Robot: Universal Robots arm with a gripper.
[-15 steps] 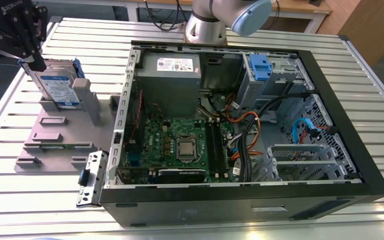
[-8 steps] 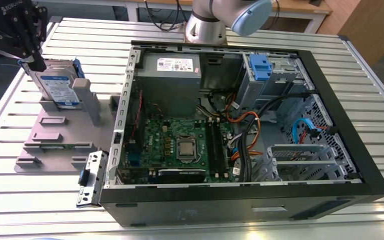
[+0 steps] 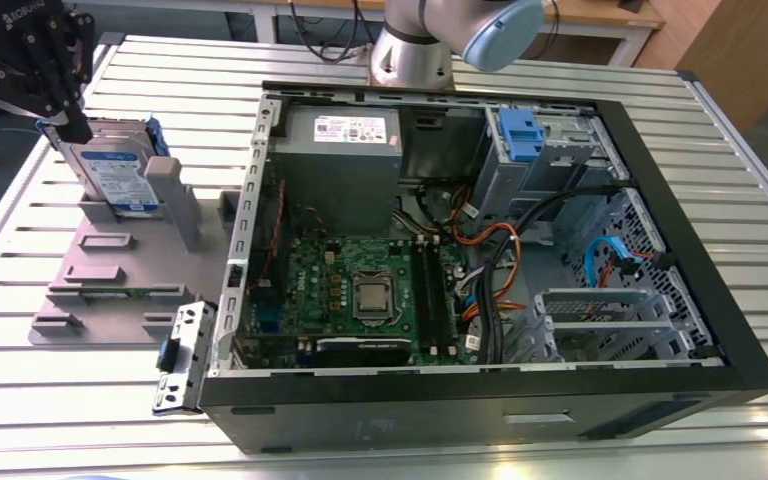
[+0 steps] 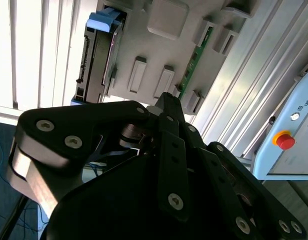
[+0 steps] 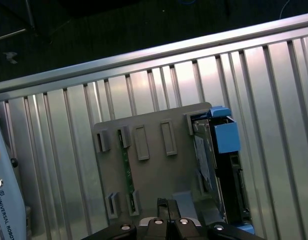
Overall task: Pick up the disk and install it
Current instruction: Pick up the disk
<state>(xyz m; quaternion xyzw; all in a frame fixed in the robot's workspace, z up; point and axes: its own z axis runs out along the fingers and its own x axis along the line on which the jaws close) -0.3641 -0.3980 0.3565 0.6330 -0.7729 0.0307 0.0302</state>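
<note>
While the hard drive [image 3: 120, 180] stands upright in its grey fixture [image 3: 104, 275], the pincer [image 3: 77, 128] hovers just above, fingers together, holding nothing.

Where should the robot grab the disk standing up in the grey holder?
By its top edge, coming straight down from above. The disk stands on edge in the grey holder, so its bottom is tucked in and the top sticks free; pinching the two flat faces there looks safest.

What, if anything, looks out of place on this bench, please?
Nothing looks spilled or damaged. One loose metal bracket lies slanted by the computer case corner, at the exterior view's left. The disk stands upright in its grey holder.
</note>
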